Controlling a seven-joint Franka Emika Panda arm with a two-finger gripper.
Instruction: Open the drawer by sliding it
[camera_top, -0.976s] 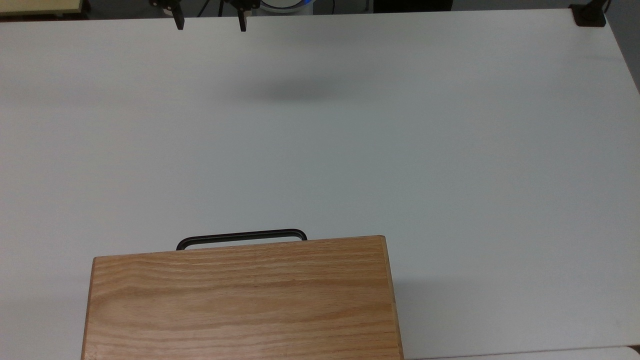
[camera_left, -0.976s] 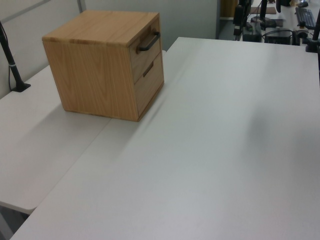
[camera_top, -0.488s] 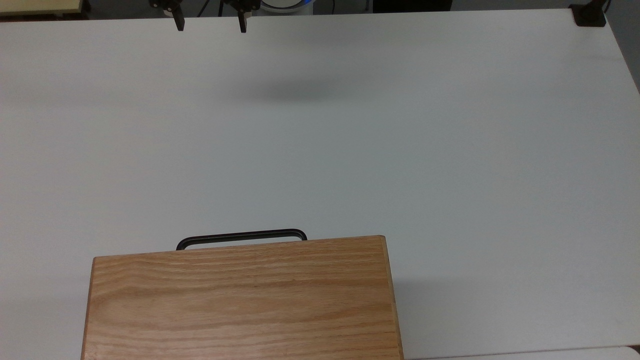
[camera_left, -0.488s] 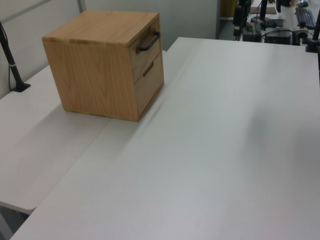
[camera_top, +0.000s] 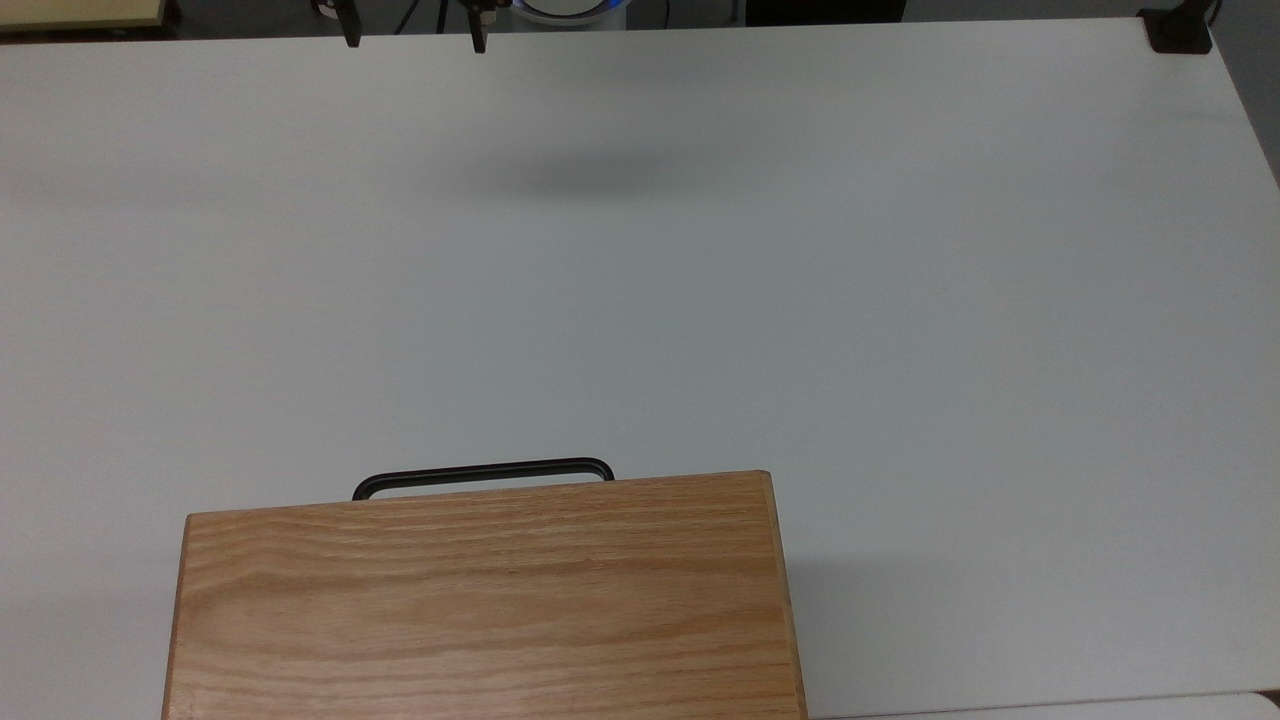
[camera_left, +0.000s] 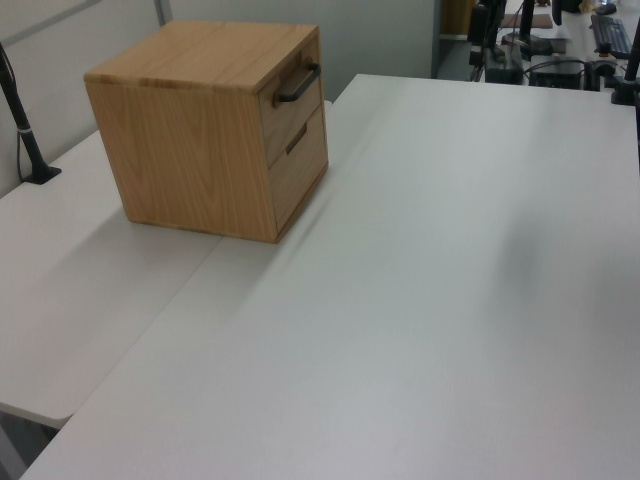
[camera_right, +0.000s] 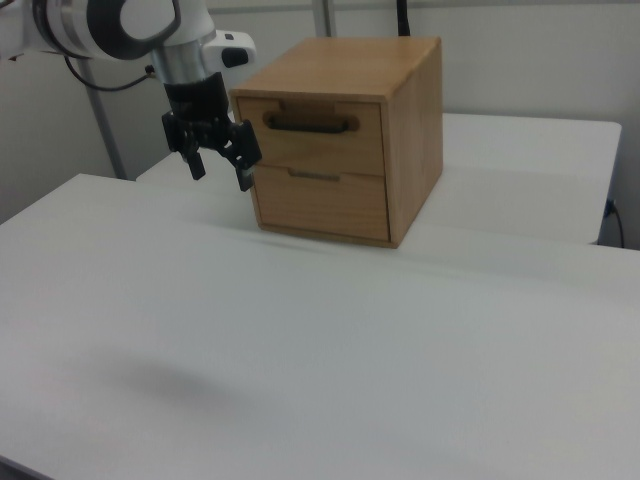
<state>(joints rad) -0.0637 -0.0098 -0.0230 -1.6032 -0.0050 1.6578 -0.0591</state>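
The arm hangs above the worktop, well apart from the cabinet, wrist pointing down. Its gripper is released, its two dark fingers spread and holding nothing. The drawer is the top one of the oak cabinet at the worktop's edge; it sits flush and closed, its black handle facing the gripper.

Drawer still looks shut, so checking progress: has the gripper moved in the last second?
Yes, slightly. The gripper has risen a little, without moving sideways, and is still far from the cabinet.
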